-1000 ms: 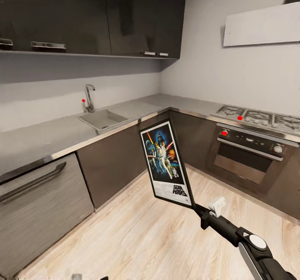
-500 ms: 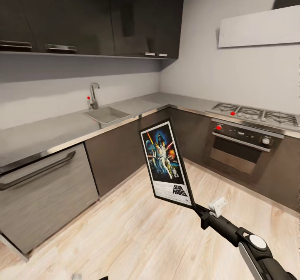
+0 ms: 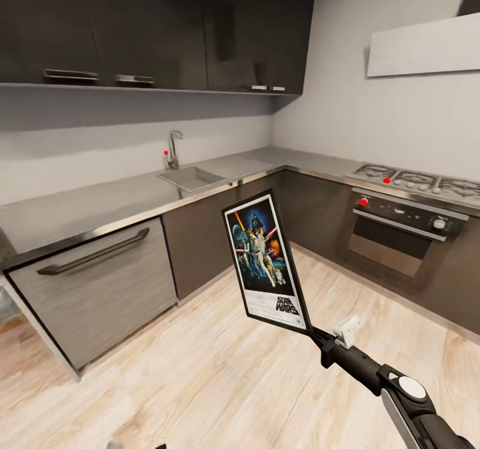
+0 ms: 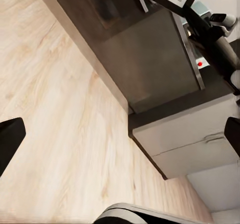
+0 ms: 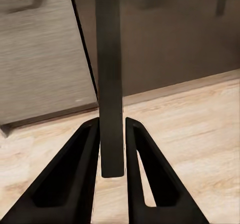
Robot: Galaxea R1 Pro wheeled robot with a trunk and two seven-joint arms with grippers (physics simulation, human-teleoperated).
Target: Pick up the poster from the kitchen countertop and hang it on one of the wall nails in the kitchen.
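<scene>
The right hand [image 3: 319, 339] has its two fingers [image 5: 84, 169] pressed flat against the bottom edge of the poster [image 3: 265, 262], which rises upright from the grip, clear of the kitchen surface [image 3: 100, 202] beyond; it looks thin, stiff and light, likely to swing from so low a hold; the left hand [image 4: 120, 134] is spread wide, empty.

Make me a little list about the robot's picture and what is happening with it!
poster: held up over the wooden floor, tilted, picture facing the head camera
right gripper: jaws shut on the poster's lower corner
left gripper: open, nothing between the jaws
kitchen countertop: behind the poster, sink set into it
hung yet: no
</scene>
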